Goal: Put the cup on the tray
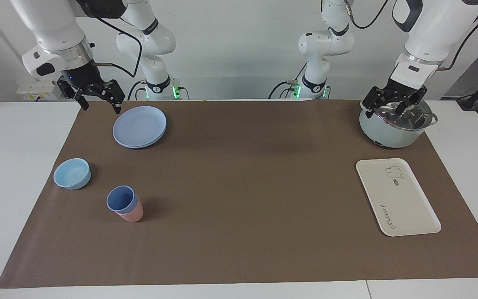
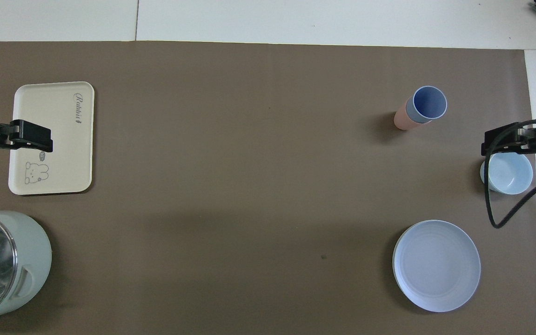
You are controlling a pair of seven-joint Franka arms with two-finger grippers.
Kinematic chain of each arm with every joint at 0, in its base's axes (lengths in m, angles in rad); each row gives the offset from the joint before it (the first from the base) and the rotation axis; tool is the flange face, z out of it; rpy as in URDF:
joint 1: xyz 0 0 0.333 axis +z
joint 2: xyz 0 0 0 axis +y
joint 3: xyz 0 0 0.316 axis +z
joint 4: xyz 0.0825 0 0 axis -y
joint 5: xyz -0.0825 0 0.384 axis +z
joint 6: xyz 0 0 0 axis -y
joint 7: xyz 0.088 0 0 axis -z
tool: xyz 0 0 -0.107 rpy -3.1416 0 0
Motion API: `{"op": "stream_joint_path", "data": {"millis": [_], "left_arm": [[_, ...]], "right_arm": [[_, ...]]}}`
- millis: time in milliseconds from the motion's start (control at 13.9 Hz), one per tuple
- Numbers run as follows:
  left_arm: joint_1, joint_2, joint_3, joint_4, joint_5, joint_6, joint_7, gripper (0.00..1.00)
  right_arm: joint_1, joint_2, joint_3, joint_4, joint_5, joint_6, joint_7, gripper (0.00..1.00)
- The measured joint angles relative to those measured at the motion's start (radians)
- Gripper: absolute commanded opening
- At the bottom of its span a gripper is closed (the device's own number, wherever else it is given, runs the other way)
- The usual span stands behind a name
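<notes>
The periwinkle-blue cup (image 1: 120, 198) stands nested inside a pink cup (image 1: 133, 214) toward the right arm's end of the mat; it also shows in the overhead view (image 2: 429, 103). The cream tray (image 1: 405, 199) with the bear drawing lies flat at the left arm's end, also in the overhead view (image 2: 54, 111). My left gripper (image 1: 396, 107) hangs open and empty high above the tray. My right gripper (image 1: 98, 99) hangs open and empty high above the table, apart from the cup.
A pale green pot (image 1: 388, 133) with a glass lid stands nearer to the robots than the tray. A round blue plate (image 1: 139, 126) and a light-blue bowl (image 1: 72, 173) lie at the right arm's end, the bowl beside the nested cups. A brown mat covers the table.
</notes>
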Motion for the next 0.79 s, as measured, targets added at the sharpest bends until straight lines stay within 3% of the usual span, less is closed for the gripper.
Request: {"op": "stream_joint_path", "data": {"millis": [215, 431, 790], "left_arm": [[0.000, 0.000, 0.000, 0.000, 0.000, 0.000, 0.000, 1.00], [0.000, 0.000, 0.000, 0.000, 0.000, 0.000, 0.000, 1.00], [0.000, 0.000, 0.000, 0.000, -0.001, 0.000, 0.000, 1.00]], "right_arm": [[-0.001, -0.001, 0.000, -0.011, 0.000, 0.034, -0.077, 1.00], [-0.026, -0.016, -0.001, -0.092, 0.050, 0.178, -0.265, 1.00], [-0.165, -0.034, -0.006, -0.310, 0.298, 0.498, -0.834, 1.00]]}}
